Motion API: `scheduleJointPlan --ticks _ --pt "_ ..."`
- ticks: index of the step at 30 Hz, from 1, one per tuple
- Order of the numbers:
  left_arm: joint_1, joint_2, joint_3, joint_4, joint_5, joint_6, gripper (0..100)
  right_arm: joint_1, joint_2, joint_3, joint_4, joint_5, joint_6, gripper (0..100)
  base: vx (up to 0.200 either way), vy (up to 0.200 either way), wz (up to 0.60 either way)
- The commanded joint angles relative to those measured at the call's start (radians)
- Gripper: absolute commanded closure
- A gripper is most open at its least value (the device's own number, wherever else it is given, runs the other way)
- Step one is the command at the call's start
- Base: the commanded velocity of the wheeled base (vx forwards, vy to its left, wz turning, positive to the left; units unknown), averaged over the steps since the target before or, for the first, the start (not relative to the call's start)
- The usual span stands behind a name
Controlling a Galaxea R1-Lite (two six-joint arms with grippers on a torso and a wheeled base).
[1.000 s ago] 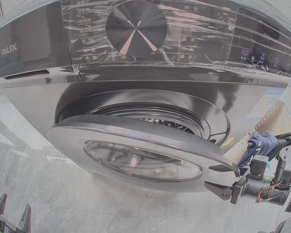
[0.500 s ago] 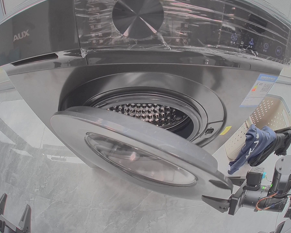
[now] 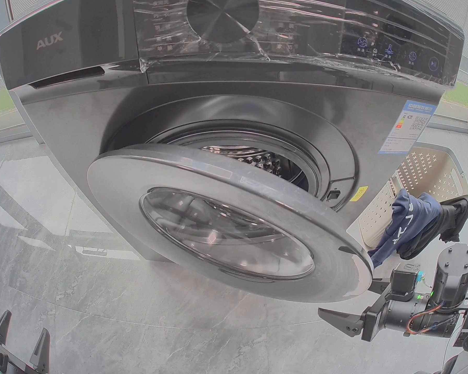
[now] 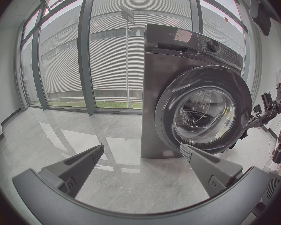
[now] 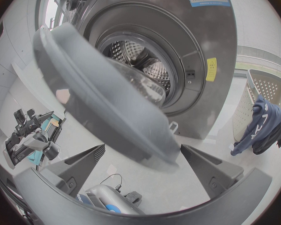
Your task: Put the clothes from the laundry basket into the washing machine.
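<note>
left tool (image 4: pixel 141 147): low at the robot's left, above the grey tiled floor (image 3: pixel 88 297). fingers spread wide, nothing between them. it stands well apart from the washing machine.

right tool (image 3: pixel 351 301): low at the robot's right, at the free edge of the door (image 3: pixel 229 235). fingers parted. in the right wrist view the door's rim lies between the two fingers. whether either finger touches the rim cannot be told. it holds no garment.

door: round, grey rim with a glass centre. hinged on the robot's left side, swung partway out from the machine and tilted across the opening. its free edge points to the robot's right.

washing machine (image 3: pixel 78 131): dark grey front loader standing on the floor. clear film covers the control panel and the dial (image 3: pixel 222 9). a label (image 3: pixel 408 125) sits on the front at the right, with a small yellow sticker (image 3: pixel 359 194) below it.

drum (image 3: pixel 265 159): perforated metal, seen past the door. a dark shape (image 5: pixel 143 58) shows inside in the right wrist view. what it is cannot be told.

laundry basket (image 3: pixel 431 172): beige, perforated, on the floor just beside the machine on the robot's right.

clothes: a navy garment (image 3: pixel 408 222) hangs over the basket's near rim. a black garment (image 3: pixel 455 216) lies touching it on the same rim. both are outside the machine.

background: tall windows (image 4: pixel 109 63) behind the machine.
</note>
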Motion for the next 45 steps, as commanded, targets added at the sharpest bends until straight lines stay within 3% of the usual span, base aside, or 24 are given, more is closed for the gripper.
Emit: scheduleJointPlan --ticks 1,9,15,20,21,28,40,45 --pt "-0.001 -0.013 0.016 0.000 0.000 -0.001 0 0.012 0.007 0.023 0.000 0.001 0.001 0 0.000 0.000 0.00" --pt "0.001 -0.013 0.016 0.000 0.000 -0.001 0 0.020 0.002 0.023 -0.001 -0.001 0.002 0 0.000 0.000 0.00" --pt "-0.001 -0.013 0.016 0.000 0.000 -0.001 0 -0.043 0.021 -0.049 -0.001 -0.003 -0.007 0 -0.133 0.000 0.00" --pt "-0.001 -0.013 0.016 -0.001 0.000 -0.001 0 -0.039 0.038 -0.053 -0.001 -0.003 -0.006 0 -0.200 0.000 0.00" --pt "-0.001 -0.013 0.016 -0.001 0.000 -0.001 0 0.014 0.042 -0.033 0.000 -0.003 0.001 0 0.000 0.000 0.00" --pt "-0.001 -0.013 0.016 0.000 0.000 -0.001 0 0.072 0.012 0.023 -0.001 0.002 0.005 0 0.000 0.000 0.00" --pt "0.001 -0.013 0.016 0.000 0.000 -0.001 0 0.020 -0.013 0.103 -0.001 -0.001 -0.001 0 0.000 0.000 0.00" --pt "-0.001 -0.013 0.016 0.000 0.000 -0.001 0 0.032 0.001 0.039 -0.001 0.001 -0.001 0 0.000 0.000 0.00"
